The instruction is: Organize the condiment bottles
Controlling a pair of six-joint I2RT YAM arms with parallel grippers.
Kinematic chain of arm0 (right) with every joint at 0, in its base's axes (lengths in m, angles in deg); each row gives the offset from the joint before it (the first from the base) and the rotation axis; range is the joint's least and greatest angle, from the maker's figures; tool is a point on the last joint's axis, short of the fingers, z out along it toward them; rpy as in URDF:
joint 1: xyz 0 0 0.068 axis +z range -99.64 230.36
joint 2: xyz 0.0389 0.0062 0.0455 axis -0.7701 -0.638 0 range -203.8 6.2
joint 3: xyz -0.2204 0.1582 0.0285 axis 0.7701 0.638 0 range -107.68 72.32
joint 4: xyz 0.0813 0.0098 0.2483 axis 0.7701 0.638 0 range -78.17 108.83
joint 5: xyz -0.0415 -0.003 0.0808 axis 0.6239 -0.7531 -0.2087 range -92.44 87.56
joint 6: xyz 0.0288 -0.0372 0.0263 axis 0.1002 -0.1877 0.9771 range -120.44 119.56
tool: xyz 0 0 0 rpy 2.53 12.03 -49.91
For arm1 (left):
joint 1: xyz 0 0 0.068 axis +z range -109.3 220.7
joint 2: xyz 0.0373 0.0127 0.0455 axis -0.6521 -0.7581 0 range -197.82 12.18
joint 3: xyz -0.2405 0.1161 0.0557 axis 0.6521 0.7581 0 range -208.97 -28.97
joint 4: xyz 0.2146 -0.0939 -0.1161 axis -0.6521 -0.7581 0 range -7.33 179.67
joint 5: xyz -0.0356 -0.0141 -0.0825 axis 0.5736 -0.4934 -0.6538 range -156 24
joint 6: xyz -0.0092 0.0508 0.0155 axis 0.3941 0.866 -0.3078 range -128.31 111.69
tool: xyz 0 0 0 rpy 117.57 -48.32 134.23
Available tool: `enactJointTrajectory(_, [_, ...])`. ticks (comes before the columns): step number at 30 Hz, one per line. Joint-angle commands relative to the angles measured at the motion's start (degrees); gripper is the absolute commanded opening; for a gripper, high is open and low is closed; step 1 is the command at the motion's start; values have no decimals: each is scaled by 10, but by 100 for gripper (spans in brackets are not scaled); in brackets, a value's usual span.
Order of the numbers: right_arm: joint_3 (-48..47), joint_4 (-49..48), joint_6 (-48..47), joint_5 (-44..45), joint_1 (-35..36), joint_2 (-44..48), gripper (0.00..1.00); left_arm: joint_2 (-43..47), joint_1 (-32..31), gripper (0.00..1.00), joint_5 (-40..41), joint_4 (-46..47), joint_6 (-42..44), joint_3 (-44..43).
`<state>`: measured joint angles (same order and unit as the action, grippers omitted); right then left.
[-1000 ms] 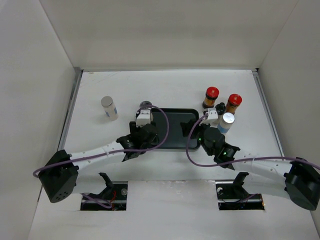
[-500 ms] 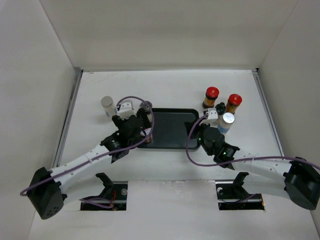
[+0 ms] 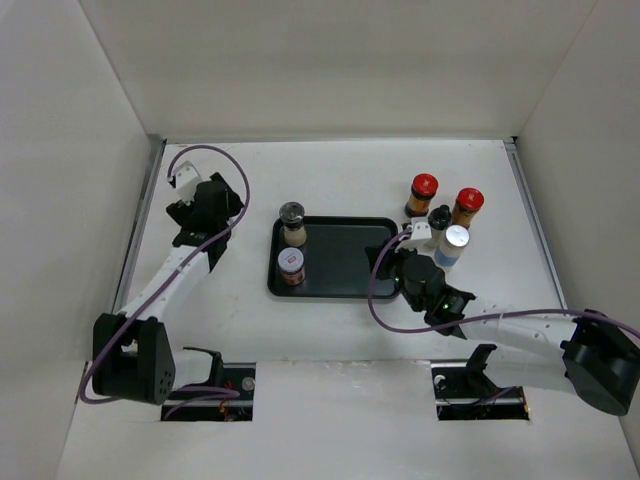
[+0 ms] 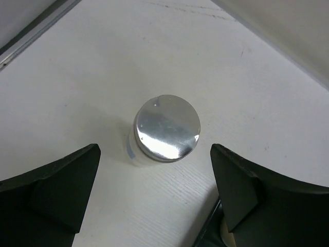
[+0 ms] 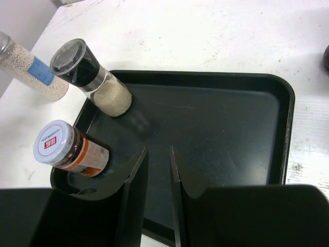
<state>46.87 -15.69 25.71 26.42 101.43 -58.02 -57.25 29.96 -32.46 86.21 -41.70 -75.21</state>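
Silver-capped jar (image 4: 166,131) stands upright on the surface, far left, well apart from the tray (image 3: 345,292). Your left pincer (image 4: 154,198) hangs right above it, wide open, empty, jaws straddling the cap. Right pincer (image 5: 158,170), nearly shut and empty, sits over the tray.

Left gripper (image 4: 154,198) now over silver-capped clear jar (image 4: 165,131), jaws wide; black-capped beige-filled jar (image 3: 292,222) and red-labelled white-capped jar (image 3: 291,266) uncovered in tray.
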Motion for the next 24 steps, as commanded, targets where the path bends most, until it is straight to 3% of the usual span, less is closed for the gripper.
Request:
enactJointTrajectory(1, [-13,-30,-4,-5,5,9,30,-35,8,90,-39,21,24,-42])
enactJointTrajectory(9, [-21,-29,-6,-15,13,-10,30,-99,39,85,-55,35,39,-73])
enactJointTrajectory(11, [-21,-28,-8,-13,13,-6,31,-105,39,76,-48,39,39,-73])
enactJointTrajectory(14, [-18,-31,-6,-13,13,-4,32,-106,39,54,-39,47,39,-69])
enactJointTrajectory(18, [-18,-30,-8,-11,13,2,32,-53,19,40,-15,54,45,-55])
enactJointTrajectory(24, [-17,-31,-8,-9,13,4,32,68,-72,37,39,63,86,-94])
